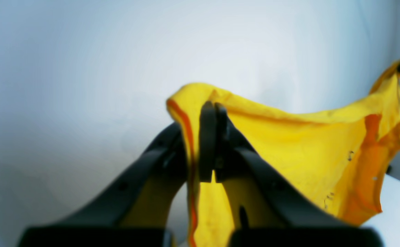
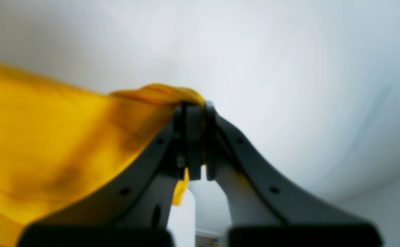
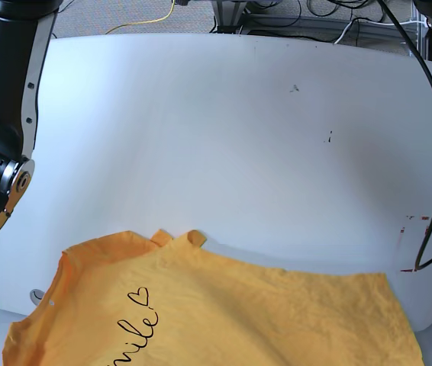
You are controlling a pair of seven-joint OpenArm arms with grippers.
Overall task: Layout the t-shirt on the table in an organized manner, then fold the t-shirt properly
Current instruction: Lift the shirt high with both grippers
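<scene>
Writing: black script "mile" with a small heart on the t-shirt [image 3: 224, 313].
Left end effector [image 1: 213, 144]: pinching t-shirt edge.
Right end effector [image 2: 196, 144]: pinching t-shirt edge.
Surface [image 3: 224, 137]: white, t-shirt at near edge.

You get bright, even, diffuse light in all three views. The base view is sharp: the table [image 3: 224, 130] shows only a faint shadow behind the t-shirt [image 3: 224, 313] and mild bowing at its edges. Both wrist views are soft; the left gripper [image 1: 213, 144] and right gripper [image 2: 196, 140] blur close up, and the cloth beside the right one smears. The backgrounds wash out pale.
</scene>
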